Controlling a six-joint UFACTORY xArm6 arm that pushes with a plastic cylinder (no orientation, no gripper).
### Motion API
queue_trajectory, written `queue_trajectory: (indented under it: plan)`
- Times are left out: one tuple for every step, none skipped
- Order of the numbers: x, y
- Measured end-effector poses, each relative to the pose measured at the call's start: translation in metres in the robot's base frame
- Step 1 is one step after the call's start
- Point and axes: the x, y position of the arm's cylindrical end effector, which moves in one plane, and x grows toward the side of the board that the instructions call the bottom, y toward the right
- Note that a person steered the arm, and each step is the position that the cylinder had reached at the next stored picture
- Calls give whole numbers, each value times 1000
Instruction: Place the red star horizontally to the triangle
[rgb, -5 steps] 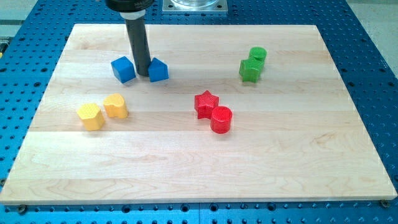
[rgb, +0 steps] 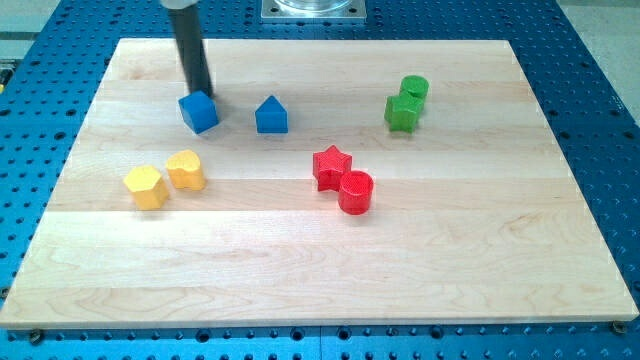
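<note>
The red star (rgb: 331, 165) lies right of the board's centre, touching a red cylinder (rgb: 355, 191) at its lower right. The blue triangle block (rgb: 271, 116) sits up and to the left of the star, nearer the view's top. A blue cube (rgb: 199, 112) lies left of the triangle with a gap between them. My tip (rgb: 201, 93) stands just behind the blue cube's top edge, at or very near it. It is well left of the triangle and far from the red star.
A yellow hexagon (rgb: 146, 186) and a yellow heart-like block (rgb: 186, 170) lie together at the left. Two green blocks (rgb: 412, 88) (rgb: 402, 112) touch at the upper right. The wooden board (rgb: 320, 290) rests on a blue perforated table.
My tip has moved left and up, from between the two blue blocks to behind the cube. The blue triangle now sits slightly further right. The red star has not moved.
</note>
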Motion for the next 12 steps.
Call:
queue_trajectory:
  plan:
    - [17, -20]
    - [19, -14]
    - [3, 0]
    - [-16, 12]
    - [-41, 36]
    - [-39, 109]
    - [-19, 188]
    - [30, 224]
    - [62, 224]
    - [77, 224]
    - [101, 234]
    - [101, 247]
